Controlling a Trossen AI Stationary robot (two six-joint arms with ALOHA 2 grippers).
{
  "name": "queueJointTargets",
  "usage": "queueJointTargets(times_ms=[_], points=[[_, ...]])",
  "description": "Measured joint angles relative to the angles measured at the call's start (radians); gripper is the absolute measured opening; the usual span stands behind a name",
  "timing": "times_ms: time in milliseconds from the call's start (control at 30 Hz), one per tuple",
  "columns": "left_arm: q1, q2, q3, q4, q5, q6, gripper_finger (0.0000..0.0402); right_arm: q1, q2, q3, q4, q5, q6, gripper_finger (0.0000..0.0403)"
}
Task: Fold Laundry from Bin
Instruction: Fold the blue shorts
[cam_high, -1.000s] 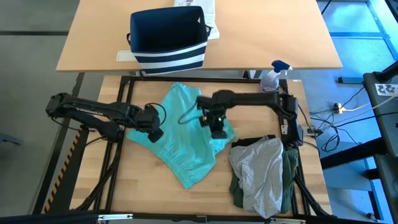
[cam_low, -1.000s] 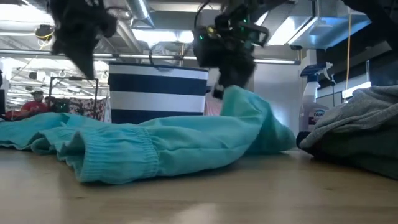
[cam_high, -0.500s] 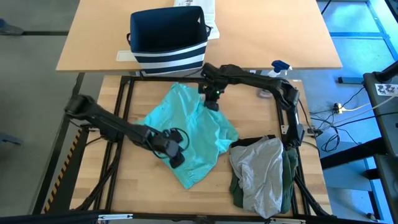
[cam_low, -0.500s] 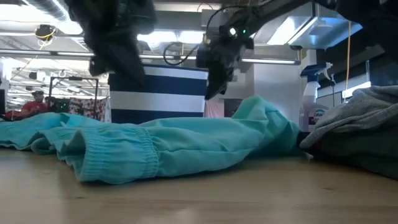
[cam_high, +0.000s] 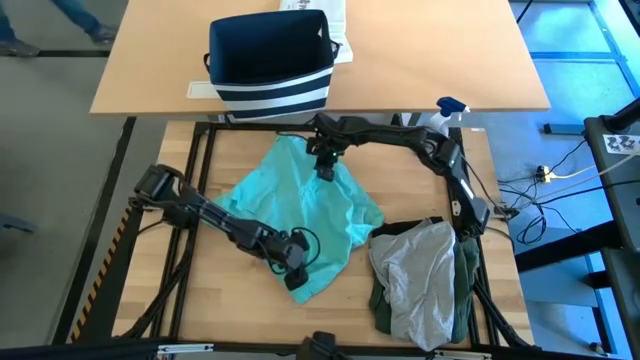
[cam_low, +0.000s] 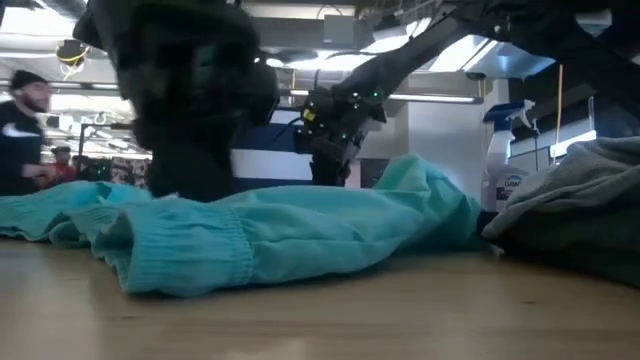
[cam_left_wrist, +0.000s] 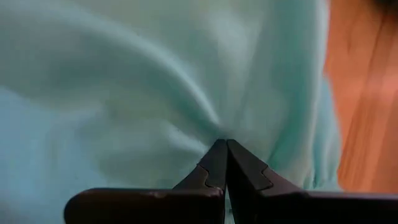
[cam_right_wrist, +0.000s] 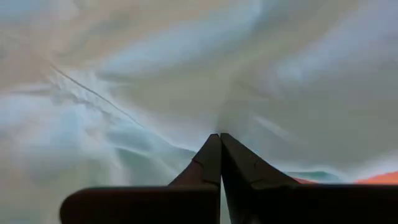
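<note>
Garments number three outside the one bin: one teal garment spread mid-table, one grey atop one dark green. Left gripper and right gripper, fingers together, press on the teal cloth.

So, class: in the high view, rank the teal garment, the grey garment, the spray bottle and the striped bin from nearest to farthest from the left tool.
1. Teal garment: under the left tool, at its near corner.
2. Grey garment: to the right, on the pile.
3. Spray bottle: far right corner.
4. Striped bin: on the far table.

The last two are close.
</note>
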Motion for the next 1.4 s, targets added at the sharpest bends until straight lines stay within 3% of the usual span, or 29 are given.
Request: queueJointTargets(times_ms=[133, 433, 700, 1000, 1167, 1400], points=[[-0.021, 0.021, 0.0, -0.089, 0.122, 0.007, 0.0, -0.02, 0.003, 0.0, -0.06, 0.014, -0.006, 0.0003], [-0.106, -0.043, 0.003, -0.482, 0.226, 0.121, 0.0, -0.037, 0.004, 0.0, -0.284, 0.04, -0.086, 0.0003], [-0.142, -0.073, -0.004, -0.846, 0.189, 0.235, 0.0, -0.037, 0.004, 0.0, -0.409, 0.001, -0.092, 0.0003], [-0.139, -0.338, -0.003, -0.823, 0.097, 0.13, 0.0022, -0.036, -0.153, 0.0, -0.413, -0.029, -0.067, 0.0003], [-0.151, -0.505, -0.002, -0.77, 0.128, 0.031, 0.0056, 0.007, -0.279, 0.0, -0.416, -0.015, -0.046, 0.0003], [-0.286, -0.53, -0.001, -0.687, 0.14, -0.051, 0.0077, 0.196, -0.408, 0.0, -0.407, 0.001, -0.056, 0.0003]])
